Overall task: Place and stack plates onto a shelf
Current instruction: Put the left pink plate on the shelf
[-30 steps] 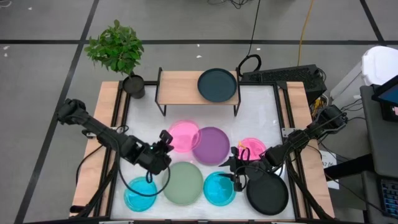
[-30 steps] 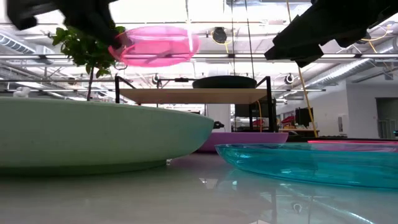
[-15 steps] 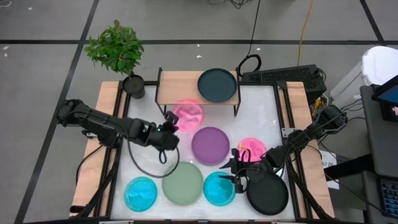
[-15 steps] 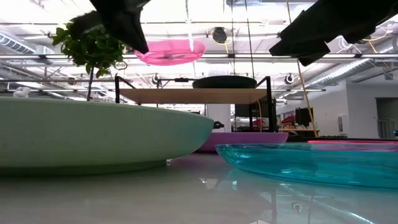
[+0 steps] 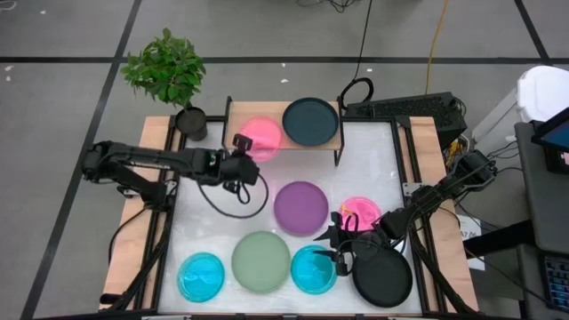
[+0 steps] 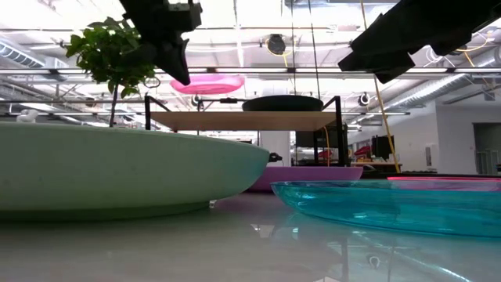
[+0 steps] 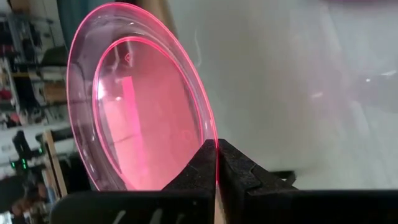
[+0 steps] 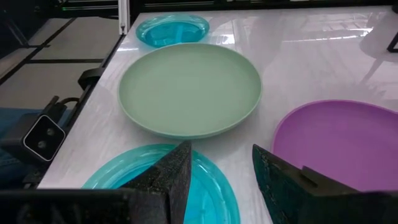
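Note:
My left gripper [image 5: 244, 156] is shut on a translucent pink plate [image 5: 260, 137] that hovers over the left half of the wooden shelf [image 5: 244, 116]. A dark teal plate [image 5: 311, 120] rests flat on the shelf's right half. On the table lie the purple plate [image 5: 300, 206], a second pink plate [image 5: 363, 212], the sage green plate [image 5: 261, 261], two cyan plates [image 5: 201, 276] [image 5: 313, 268] and a black plate [image 5: 384, 279]. My right gripper [image 5: 342, 246] is open, low over the right cyan plate [image 8: 149, 180], touching nothing. My left gripper pinches the pink plate's rim [image 7: 215, 144] between its two fingers [image 7: 198, 169], on the edge nearest the table's left. The fingers come down at a slant from the left-near side. In the low view the plate [image 6: 207, 84] is lifted clear, about level, a little above the shelf top [image 6: 243, 120].
A potted plant [image 5: 167, 71] stands at the table's far left corner beside the shelf. The shelf's black legs [image 5: 231, 151] rise near the left arm. Bare white tabletop [image 5: 213, 222] lies between the purple plate and the left edge.
My left gripper has carried the pink plate from above the table's middle toward the far edge, and it now hangs over the shelf's left half. The plate has stayed about level in the hold. The other plates have not moved.

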You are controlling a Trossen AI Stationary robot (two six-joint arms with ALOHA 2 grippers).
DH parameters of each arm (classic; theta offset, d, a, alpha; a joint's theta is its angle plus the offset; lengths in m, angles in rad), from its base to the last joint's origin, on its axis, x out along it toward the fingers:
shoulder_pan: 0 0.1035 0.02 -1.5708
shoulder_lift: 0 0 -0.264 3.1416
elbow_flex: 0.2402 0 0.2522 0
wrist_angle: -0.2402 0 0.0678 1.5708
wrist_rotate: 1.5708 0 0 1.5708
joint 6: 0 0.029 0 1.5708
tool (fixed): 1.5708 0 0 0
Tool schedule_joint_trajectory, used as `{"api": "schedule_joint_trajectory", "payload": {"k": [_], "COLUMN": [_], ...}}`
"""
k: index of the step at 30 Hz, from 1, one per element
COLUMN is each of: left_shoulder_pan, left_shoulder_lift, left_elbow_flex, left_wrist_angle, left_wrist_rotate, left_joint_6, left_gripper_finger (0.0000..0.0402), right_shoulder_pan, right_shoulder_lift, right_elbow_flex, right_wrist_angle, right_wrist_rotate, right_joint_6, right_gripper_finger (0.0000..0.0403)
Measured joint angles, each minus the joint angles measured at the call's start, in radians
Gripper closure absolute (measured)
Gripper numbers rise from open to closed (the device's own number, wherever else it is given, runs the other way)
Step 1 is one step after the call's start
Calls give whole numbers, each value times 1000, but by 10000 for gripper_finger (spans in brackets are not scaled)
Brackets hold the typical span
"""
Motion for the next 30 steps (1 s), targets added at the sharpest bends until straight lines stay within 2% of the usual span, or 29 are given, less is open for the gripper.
{"api": "schedule_joint_trajectory", "payload": {"k": [8, 14, 24, 27, 30], "left_shoulder_pan": [123, 181, 263, 289, 310], "left_shoulder_lift": [0, 0, 0, 0, 0], "left_elbow_flex": [0, 0, 0, 0, 0], "left_wrist_angle": [7, 19, 99, 101, 99], "left_wrist_rotate": [97, 125, 159, 160, 209], "left_joint_6": [-36, -60, 92, 99, 89], "left_gripper_finger": [392, 391, 390, 390, 390], "right_shoulder_pan": [0, 2, 15, 16, 16], "right_shoulder_lift": [0, 0, -3, -4, -4], "right_elbow_flex": [0, 0, 0, 0, 0], "right_wrist_angle": [0, 0, 68, 68, 68], "right_wrist_rotate": [0, 0, -4, -4, -4], "right_joint_6": [1, -7, -48, -49, -46], "right_gripper_finger": [252, 252, 252, 252, 252]}}
